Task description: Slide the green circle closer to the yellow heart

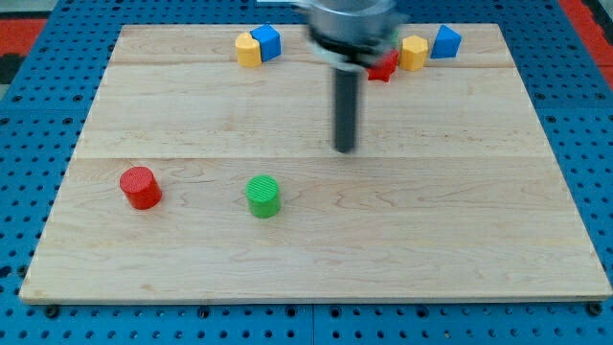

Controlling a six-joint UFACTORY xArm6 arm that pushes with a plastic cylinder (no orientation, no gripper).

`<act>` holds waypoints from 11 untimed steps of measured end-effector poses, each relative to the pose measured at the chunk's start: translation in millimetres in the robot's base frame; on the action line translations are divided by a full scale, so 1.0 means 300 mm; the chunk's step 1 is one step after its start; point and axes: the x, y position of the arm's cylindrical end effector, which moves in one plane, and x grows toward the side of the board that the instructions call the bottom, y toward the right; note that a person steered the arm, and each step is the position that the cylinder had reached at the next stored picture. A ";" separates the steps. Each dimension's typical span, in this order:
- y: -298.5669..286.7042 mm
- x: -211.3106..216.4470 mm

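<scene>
Camera view, single frame: a pale wooden board (316, 259) lies on a blue pegboard table (29, 144). No claw is fitted, so no opening can be told; the arm ends in a dark rod, blurred at its upper mount, which is cut off by the view's top edge. My tip (344, 149) stands on bare board near the centre, well apart from every block. The green circle (263, 196) sits nearer the view's bottom and to the left of my tip, untouched. The red circle (141, 187) lies farther left, at about the same depth. At the far edge, left of the rod, a yellow block (248, 49) touches a blue block (267, 41); whether this yellow block is the heart cannot be made out. At the far right, a second yellow block (414, 52) sits just beside another blue block (445, 41), its shape equally unclear. A red block (384, 67) is partly hidden behind the rod's mount.
</scene>
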 end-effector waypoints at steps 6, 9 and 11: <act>-0.719 0.060; -0.743 -0.316; -0.555 -0.492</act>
